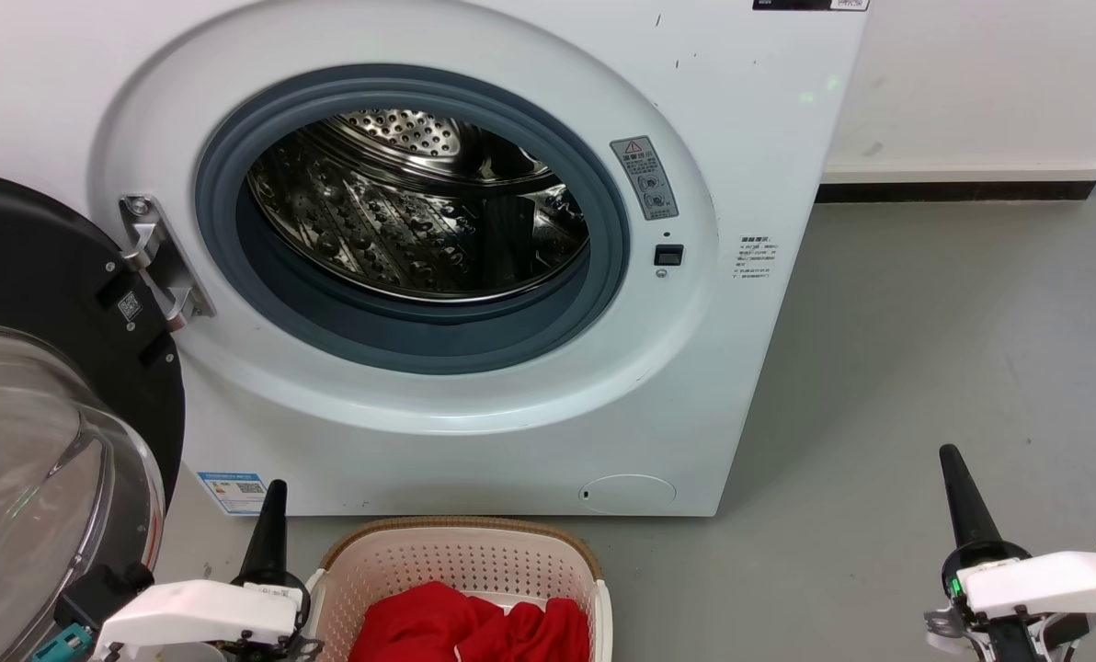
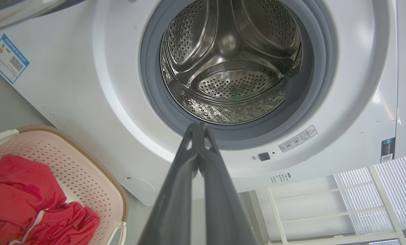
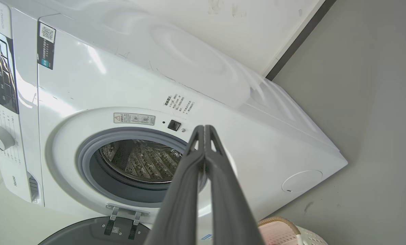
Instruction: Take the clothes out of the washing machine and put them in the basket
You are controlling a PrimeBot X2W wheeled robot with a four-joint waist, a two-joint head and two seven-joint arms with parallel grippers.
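Washing machine (image 1: 741, 110) stands on grey floor (image 1: 925, 322) against a white wall (image 1: 971, 74). Door (image 1: 42, 276) is swung wide open on its hinge (image 1: 164, 262) at the machine's left side. Its glass bowl sits low, just beside the left tool (image 1: 274, 501).

Grey gasket (image 1: 419, 340) rings the porthole. Drum (image 1: 419, 221) shows bare perforated steel wherever it is visible.

Basket (image 1: 461, 561) is on the floor right in front of the machine, under the porthole and just right of the left tool. The clothes (image 1: 474, 630) are in it: a bright red heap with a thin white trim line, lying low against the near side. Part of the heap is cut off by the frame edge.

Left tool is clenched, fingers pressed together at the tips, gripping nothing, pointing up at the porthole. Right tool (image 1: 954, 469) is the same: clenched and not gripping anything. It is over bare floor, well apart from the basket.
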